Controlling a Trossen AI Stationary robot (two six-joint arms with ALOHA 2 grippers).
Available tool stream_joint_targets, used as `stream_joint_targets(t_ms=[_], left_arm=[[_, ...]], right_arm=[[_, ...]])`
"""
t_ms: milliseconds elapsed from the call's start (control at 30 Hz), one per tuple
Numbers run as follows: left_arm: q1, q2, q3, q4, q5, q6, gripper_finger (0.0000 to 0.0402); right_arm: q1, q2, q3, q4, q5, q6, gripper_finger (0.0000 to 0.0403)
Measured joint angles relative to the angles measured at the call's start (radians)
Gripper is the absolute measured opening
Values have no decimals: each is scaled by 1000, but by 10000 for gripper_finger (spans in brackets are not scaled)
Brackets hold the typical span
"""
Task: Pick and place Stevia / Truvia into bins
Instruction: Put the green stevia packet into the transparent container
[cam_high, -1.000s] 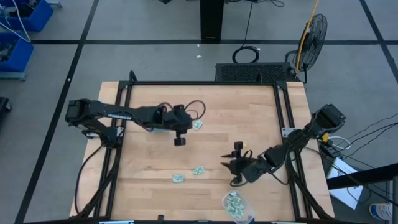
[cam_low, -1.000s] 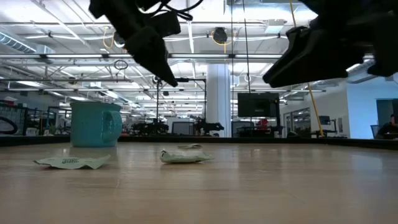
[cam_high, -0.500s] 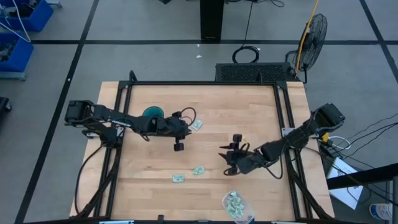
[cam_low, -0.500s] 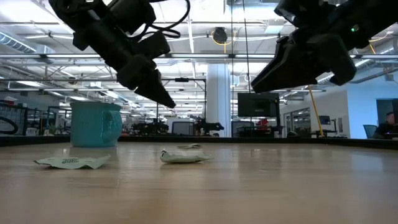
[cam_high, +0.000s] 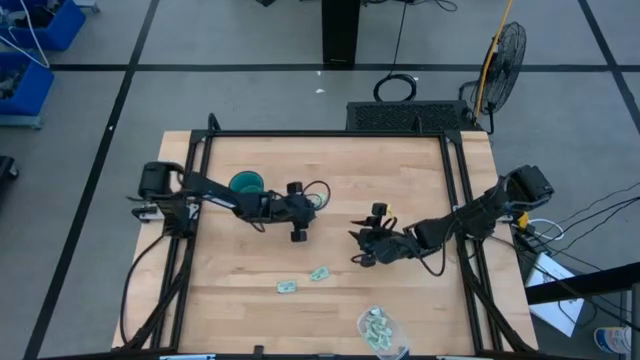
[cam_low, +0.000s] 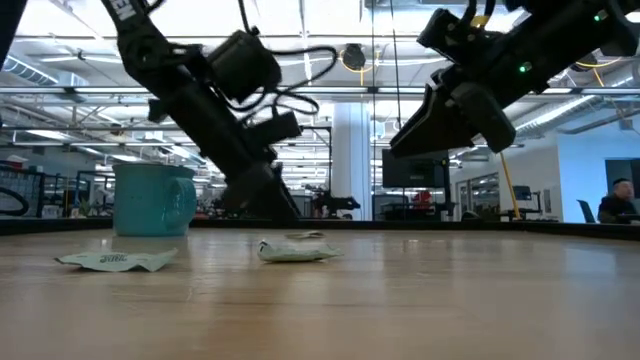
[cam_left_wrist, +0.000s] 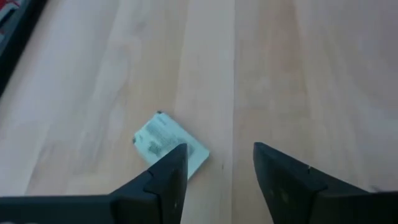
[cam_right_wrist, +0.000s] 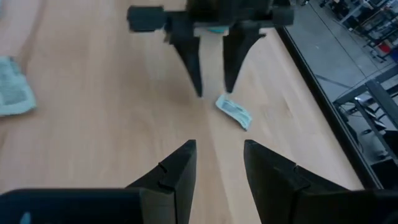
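Pale green sachets (cam_high: 319, 273) lie flat; teal mug (cam_high: 245, 183) stands upright.

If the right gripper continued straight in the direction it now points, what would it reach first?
Probably bare wooden table. The open right gripper points at the open left gripper opposite; the small pale green paper sachet lies slightly beside that line. Depth is unclear.
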Motion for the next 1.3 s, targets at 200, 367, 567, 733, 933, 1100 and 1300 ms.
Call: stream_joint_targets(t_ms=[200,367,567,733,933,1100,1300], left_arm=[[16,87,51,10,-70,6,191],[38,103,64,6,-77,-14,191],[77,101,65,-49,-53,-122,176],[105,105,66,-68,-26,-161,126],[123,107,65,-74,-29,-159,58],[125,107,63,-74,-35,-153,6],[119,108,61,-38,-26,-129,4]], right_arm=[[-35,0,0,2,-67,-25,130],[-60,0,0,0,-146,-24,130],[-66,0,0,0,-157,-21,130],[-66,0,0,0,-157,-21,130],[-66,0,0,0,-157,-20,130],[-66,0,0,0,-157,-20,130],[-66,0,0,0,-157,-20,130]])
